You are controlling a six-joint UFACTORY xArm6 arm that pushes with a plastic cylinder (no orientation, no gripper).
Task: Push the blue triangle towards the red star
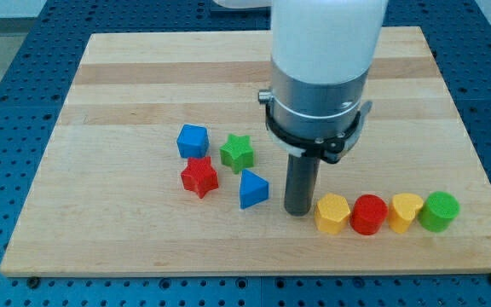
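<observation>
The blue triangle (pixel 252 189) lies near the middle of the wooden board (pixel 126 102). The red star (pixel 199 176) lies just to its left, a small gap apart. My tip (pixel 297 211) rests on the board just to the right of the blue triangle, with a narrow gap between them. The rod hangs from the large white and grey arm above.
A blue cube (pixel 193 141) and a green star (pixel 237 153) lie just above the red star and the triangle. To the tip's right stands a row: a yellow block (pixel 332 213), a red cylinder (pixel 369 214), a yellow block (pixel 405 212), a green cylinder (pixel 440 211).
</observation>
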